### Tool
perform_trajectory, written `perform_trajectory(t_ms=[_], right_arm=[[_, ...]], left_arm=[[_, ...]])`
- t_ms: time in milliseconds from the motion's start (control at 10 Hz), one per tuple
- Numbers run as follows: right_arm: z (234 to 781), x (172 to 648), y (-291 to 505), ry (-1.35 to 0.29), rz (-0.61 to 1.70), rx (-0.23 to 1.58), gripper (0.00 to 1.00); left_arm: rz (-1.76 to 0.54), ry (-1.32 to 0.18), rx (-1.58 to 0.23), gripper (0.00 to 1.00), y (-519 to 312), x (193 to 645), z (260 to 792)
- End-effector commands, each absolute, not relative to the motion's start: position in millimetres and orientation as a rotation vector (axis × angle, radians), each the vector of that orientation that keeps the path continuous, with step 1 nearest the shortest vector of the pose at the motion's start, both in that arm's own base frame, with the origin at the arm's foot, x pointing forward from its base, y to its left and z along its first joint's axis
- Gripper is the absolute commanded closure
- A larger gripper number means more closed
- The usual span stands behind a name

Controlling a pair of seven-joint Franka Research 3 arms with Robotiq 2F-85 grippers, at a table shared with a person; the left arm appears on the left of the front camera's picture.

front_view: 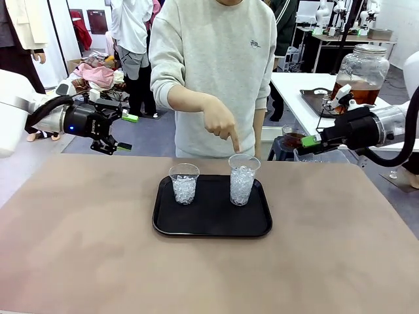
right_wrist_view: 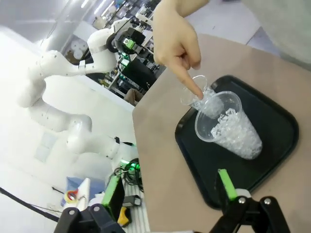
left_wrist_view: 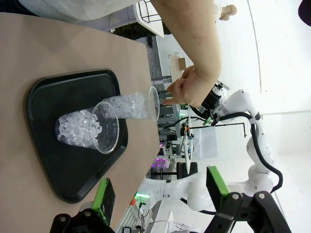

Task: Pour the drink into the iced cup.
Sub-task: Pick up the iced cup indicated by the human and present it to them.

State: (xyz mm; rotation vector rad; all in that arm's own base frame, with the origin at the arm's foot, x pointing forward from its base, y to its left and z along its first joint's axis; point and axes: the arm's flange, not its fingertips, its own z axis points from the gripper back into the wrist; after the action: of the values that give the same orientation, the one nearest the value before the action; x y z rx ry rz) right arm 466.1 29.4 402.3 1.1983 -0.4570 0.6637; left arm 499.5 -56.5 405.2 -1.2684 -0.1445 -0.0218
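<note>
Across the brown table from the front, shows the iced cup [front_view: 243,180] upright on a black tray [front_view: 213,230] under a person's pointing hand [front_view: 220,124]. Puts the right gripper [front_view: 306,145], spread, well right of it and just beside the amber drink [front_view: 292,139], whose vessel is half hidden; left gripper [front_view: 127,133] spread, far left. From left wrist, lies beyond a second cup [left_wrist_view: 87,128]; from right wrist, stands nearest.

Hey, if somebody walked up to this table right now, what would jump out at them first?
A person's hand points a finger down at the rim of the right iced cup, which stands beside the left iced cup on a black tray mid-table. The left gripper and right gripper hang open off to either side near the table's far edge, holding nothing.
</note>
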Motion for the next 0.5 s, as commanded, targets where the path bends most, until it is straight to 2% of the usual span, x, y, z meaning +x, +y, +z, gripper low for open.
perform_trajectory(t_ms=[0,200,400], right_arm=[[385,481,34,-0.565,0.826,1.175,0.0],[372,485,33,-0.659,1.028,1.117,0.0],[362,487,37,-0.796,1.093,1.049,0.0]], left_arm=[[-0.021,-0.149,-1.266,0.0,-57,499,406],[-0.021,-0.149,-1.266,0.0,-57,499,406],[-0.021,-0.149,-1.266,0.0,-57,499,406]])
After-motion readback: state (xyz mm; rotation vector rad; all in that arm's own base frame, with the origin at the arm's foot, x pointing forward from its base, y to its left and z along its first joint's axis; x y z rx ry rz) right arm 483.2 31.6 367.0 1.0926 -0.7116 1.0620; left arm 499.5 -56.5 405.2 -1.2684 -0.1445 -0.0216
